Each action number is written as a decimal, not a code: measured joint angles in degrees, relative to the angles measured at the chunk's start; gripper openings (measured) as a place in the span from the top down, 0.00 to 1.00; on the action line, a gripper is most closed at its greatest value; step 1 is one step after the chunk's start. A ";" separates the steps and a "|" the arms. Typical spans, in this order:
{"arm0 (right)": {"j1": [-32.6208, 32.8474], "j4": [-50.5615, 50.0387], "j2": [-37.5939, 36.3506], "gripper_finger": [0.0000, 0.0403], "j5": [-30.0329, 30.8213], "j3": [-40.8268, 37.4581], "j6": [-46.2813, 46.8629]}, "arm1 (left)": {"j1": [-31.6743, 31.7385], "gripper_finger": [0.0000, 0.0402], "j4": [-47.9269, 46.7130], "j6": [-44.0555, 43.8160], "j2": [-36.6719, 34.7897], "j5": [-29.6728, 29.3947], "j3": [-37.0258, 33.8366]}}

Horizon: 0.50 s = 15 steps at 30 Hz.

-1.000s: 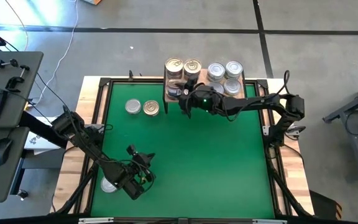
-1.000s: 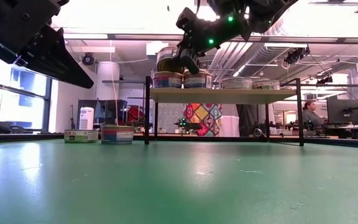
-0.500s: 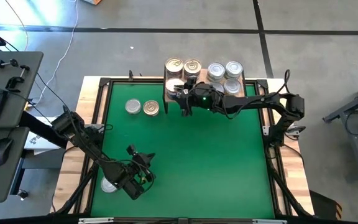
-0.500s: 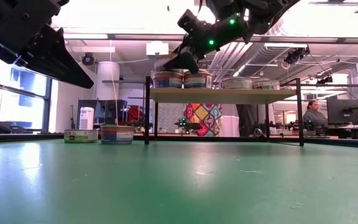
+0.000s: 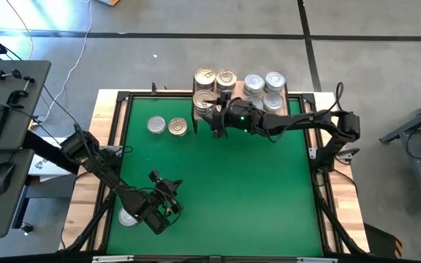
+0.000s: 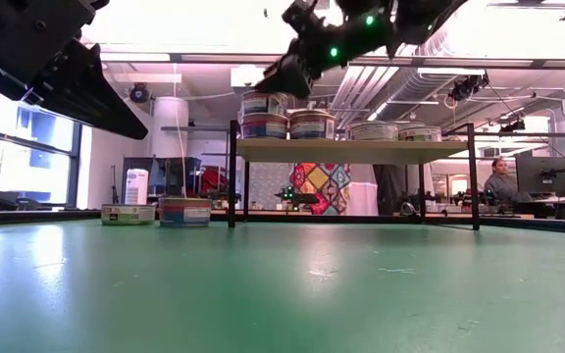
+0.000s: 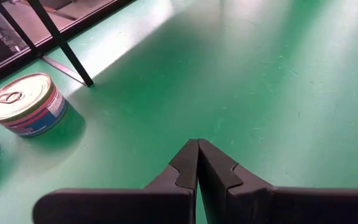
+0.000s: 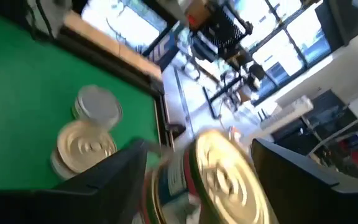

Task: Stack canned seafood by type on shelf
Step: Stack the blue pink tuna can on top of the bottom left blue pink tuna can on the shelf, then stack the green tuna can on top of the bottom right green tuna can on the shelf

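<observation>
Green matting [image 5: 218,183] covers the table, and beyond it the low view shows a workshop where a person [image 6: 501,182] sits at a screen. Two tins lie loose on the mat left of the shelf, a silver-lidded tin [image 5: 156,126] and a gold-lidded tin [image 5: 177,128] just beside it. On the shelf [image 6: 351,148] gold tins stand at the left end (one stack [image 6: 264,115] is two high) and silver tins [image 5: 264,86] at the right. Above that stack hangs the right gripper [image 6: 284,75], fingers partly open and gripping nothing. Near the table's front left corner the left gripper [image 7: 197,163] is closed and empty, with another tin [image 7: 25,104] lying nearby.
</observation>
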 joint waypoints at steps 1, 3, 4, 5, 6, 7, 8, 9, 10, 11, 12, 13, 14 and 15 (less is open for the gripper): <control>0.89 -0.04 -0.61 0.30 0.45 0.00 0.01 | 0.00 1.00 0.04 0.02 0.00 0.07 0.00; 3.13 -0.24 -1.52 0.30 2.24 0.00 0.13 | 0.00 1.00 0.03 0.02 0.00 0.36 0.00; 4.46 -0.80 -2.08 0.30 3.26 0.00 0.48 | 0.00 1.00 0.07 0.01 0.00 0.38 0.02; 5.83 -1.07 -2.37 0.30 4.12 0.00 1.50 | 0.00 1.00 0.06 0.02 0.00 0.47 0.02; 7.34 -1.67 -2.96 0.30 4.50 0.02 2.90 | 0.00 1.00 0.15 0.04 0.00 0.51 0.02; 8.92 -3.15 -3.34 0.30 4.66 0.02 4.36 | 0.00 1.00 0.31 0.04 0.00 0.67 0.02; 10.41 -4.32 -3.71 0.30 4.51 0.03 6.25 | 0.00 1.00 0.28 0.02 0.00 0.82 0.02; 11.94 -5.97 -3.85 0.30 3.93 0.07 8.43 | 0.00 1.00 0.38 0.00 0.00 0.91 0.02; 13.45 -7.84 -3.86 0.30 2.89 0.07 10.89 | 0.00 1.00 0.39 0.00 0.01 0.94 0.02; 14.81 -9.67 -3.85 0.30 1.30 -0.04 13.48 | -0.02 1.00 0.46 0.00 0.02 1.04 0.02; 16.12 -10.78 -3.77 0.30 -0.77 -0.60 15.95 | -0.04 1.00 0.52 0.02 0.00 1.47 0.02; 17.41 -11.27 -3.59 0.30 -2.74 -1.47 18.40 | -0.04 1.00 0.50 0.05 0.02 2.09 0.02; 18.65 -10.93 -3.38 0.30 -4.43 -2.71 20.99 | -0.07 1.00 0.52 0.06 0.02 2.91 0.02; 19.96 -9.98 -3.29 0.31 -5.25 -4.45 23.19 | -0.07 1.00 0.47 0.06 0.02 4.07 0.02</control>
